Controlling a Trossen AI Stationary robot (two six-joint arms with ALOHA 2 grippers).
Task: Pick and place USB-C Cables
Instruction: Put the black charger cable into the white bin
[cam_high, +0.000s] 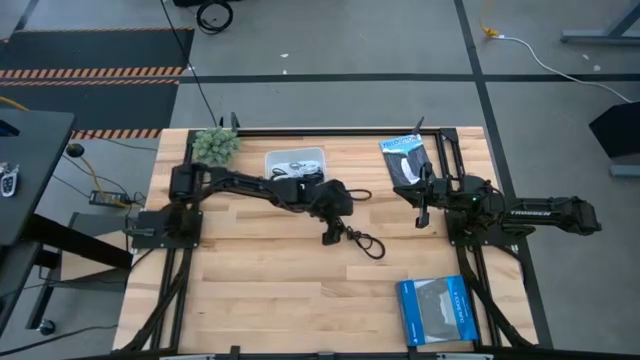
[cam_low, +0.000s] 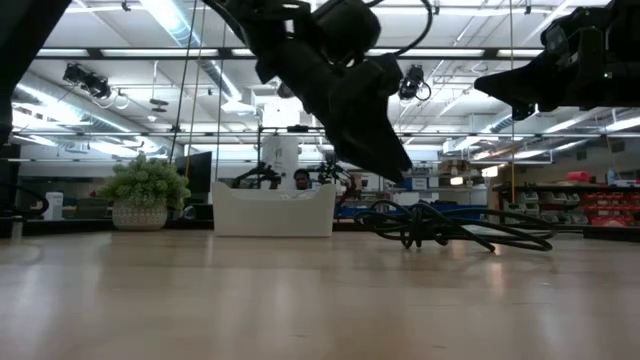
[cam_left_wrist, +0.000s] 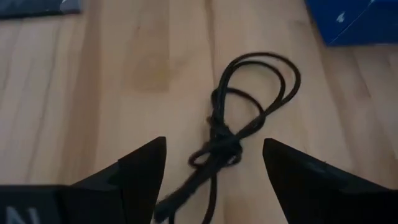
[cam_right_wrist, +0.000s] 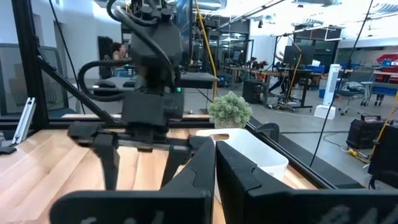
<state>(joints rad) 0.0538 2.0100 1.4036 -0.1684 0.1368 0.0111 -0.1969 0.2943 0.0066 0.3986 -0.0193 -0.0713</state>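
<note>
A black USB-C cable bundle (cam_high: 365, 243) lies on the wooden table as a knotted loop, right of centre. My left gripper (cam_high: 328, 238) hovers open just to its left. In the left wrist view its fingers (cam_left_wrist: 144, 169) stand on either side of the cable's knot (cam_left_wrist: 224, 146) without touching it. The low view shows the left gripper (cam_low: 395, 165) above the cable (cam_low: 450, 228). The white tray (cam_high: 272, 157) at the far middle holds more cable bundles (cam_high: 297, 168). My right gripper (cam_high: 421, 218) waits shut at the right, off the table surface (cam_right_wrist: 215, 168).
A blue rectangular packet (cam_high: 435, 310) lies at the near right. A dark packet (cam_high: 405, 155) sits at the far right. A small potted plant (cam_high: 215, 145) stands at the far left, beside the tray. Bare wood stretches across the near left half.
</note>
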